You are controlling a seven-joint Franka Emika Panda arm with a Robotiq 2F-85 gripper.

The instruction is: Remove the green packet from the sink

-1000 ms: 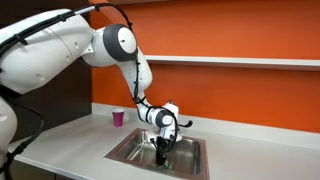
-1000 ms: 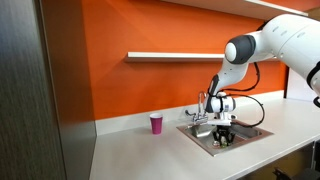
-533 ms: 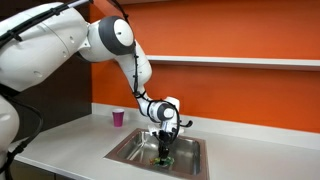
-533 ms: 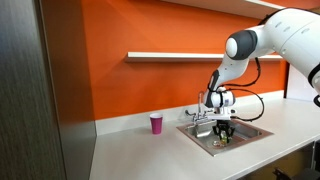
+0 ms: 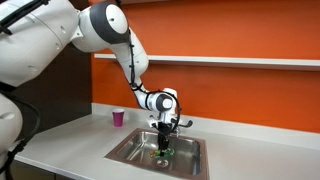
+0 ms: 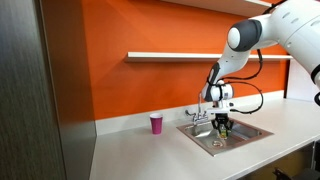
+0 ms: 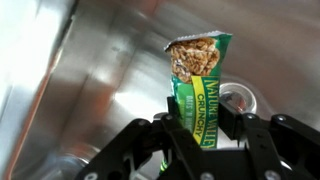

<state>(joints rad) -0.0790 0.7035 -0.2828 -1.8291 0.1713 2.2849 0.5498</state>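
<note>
**Green packet (image 7: 200, 72) clamped over the sink (image 5: 127, 155)**

The end effector (image 7: 200, 128) is closed tight on the green packet. Its fingers (image 7: 176, 132) pinch the lower half, and the granola-printed end sticks out past them. In both exterior views the arm reaches straight down into the steel basin, with the packet low inside it. The drain (image 7: 240, 97) shows just behind the packet. A small pink cup (image 5: 119, 118) stands on the desk (image 5: 70, 145), well apart.
</note>
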